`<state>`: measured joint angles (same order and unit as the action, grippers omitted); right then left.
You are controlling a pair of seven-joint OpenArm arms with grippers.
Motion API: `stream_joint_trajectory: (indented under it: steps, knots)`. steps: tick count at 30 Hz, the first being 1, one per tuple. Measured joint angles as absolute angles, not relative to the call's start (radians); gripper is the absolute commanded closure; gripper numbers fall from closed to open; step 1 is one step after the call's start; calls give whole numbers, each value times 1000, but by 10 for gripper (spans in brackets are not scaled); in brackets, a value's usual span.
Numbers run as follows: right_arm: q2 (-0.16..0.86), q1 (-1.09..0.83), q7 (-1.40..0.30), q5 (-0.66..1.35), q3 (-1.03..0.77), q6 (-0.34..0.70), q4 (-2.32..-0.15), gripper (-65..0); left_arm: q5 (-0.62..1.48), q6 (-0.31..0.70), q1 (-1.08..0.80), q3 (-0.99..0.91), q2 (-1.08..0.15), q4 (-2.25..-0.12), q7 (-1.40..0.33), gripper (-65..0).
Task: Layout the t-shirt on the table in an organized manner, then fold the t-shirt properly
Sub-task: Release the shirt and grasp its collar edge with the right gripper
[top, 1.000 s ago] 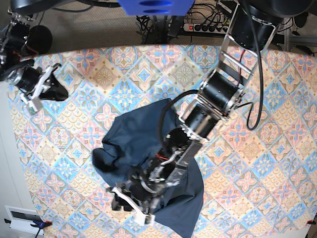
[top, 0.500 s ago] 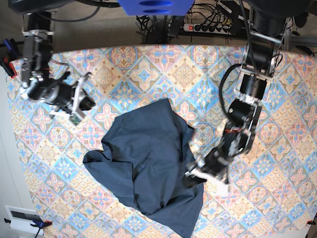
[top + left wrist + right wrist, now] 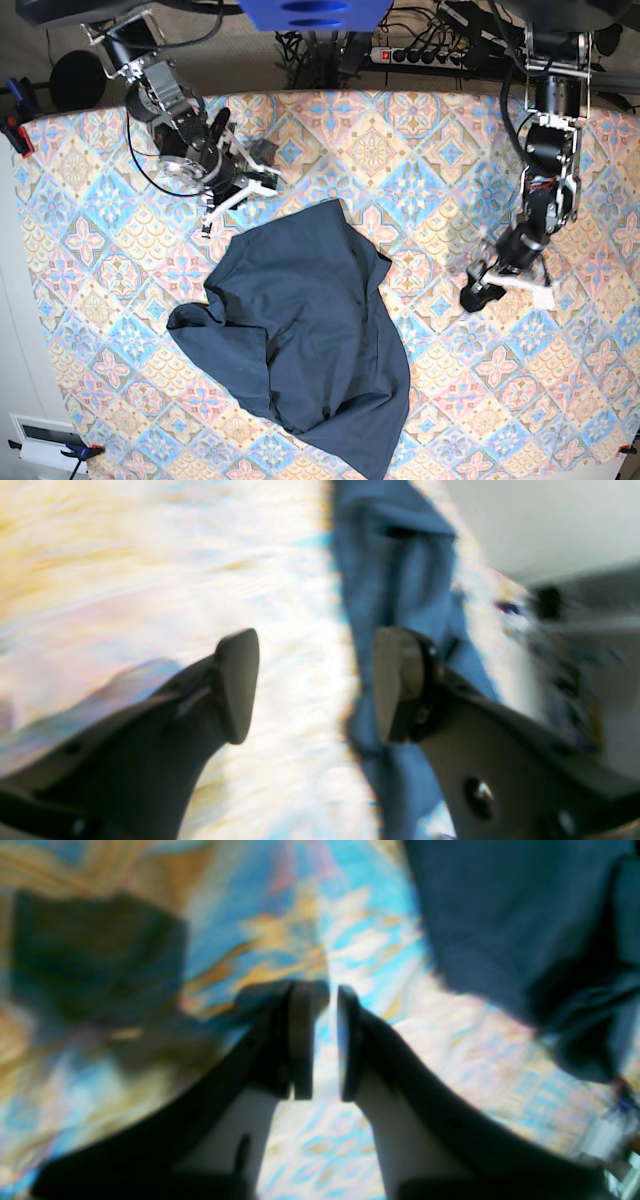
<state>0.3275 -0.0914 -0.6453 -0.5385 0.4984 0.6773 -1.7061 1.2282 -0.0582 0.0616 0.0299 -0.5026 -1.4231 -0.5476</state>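
Crumpled dark navy-blue cotton t-shirt (image 3: 300,340) lying mid tiled floral-cloth table (image 3: 100,390), left gripper (image 3: 508,290) beside the shirt, jaws apart and empty, right gripper (image 3: 238,195) near the shirt's top edge, jaws almost closed, empty.

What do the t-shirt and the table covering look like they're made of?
The t-shirt: soft, matte dark-blue woven or knit fabric, likely cotton; it lies crumpled in loose folds with no shine. The table covering: looks like a printed cloth or oilcloth with flat tile-pattern motifs; it lies smooth, with bright glare in the left wrist view, so the finish may be slightly glossy.
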Motion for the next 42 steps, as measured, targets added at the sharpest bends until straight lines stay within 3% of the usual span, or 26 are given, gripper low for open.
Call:
stream_joint_trajectory:
  steps: [3,7,30,33,36,42]
  knots:
    - [286,-98,-604,-539,510,581,-1692,-128,1228,-53,36,12,-501,-1419,-545,-351]
    - [284,-99,-579,-526,517,528,-1681,-172,1231,-49,11,-5,-501,-1422,-543,-351]
    - [246,75,-572,-552,622,499,-1507,-171,1231,-49,-9,-13,-499,-1423,-546,-351]
    - [247,70,-571,-550,622,501,-1513,-120,1232,-49,-8,-13,-499,-1423,-546,-351]
    - [249,57,-588,-530,602,540,-1559,0,1232,-49,-2,-13,-498,-1423,-550,-351]
    - [285,-17,-564,-524,403,519,-1736,-6,1227,-51,0,-13,-498,-1424,-548,-351]
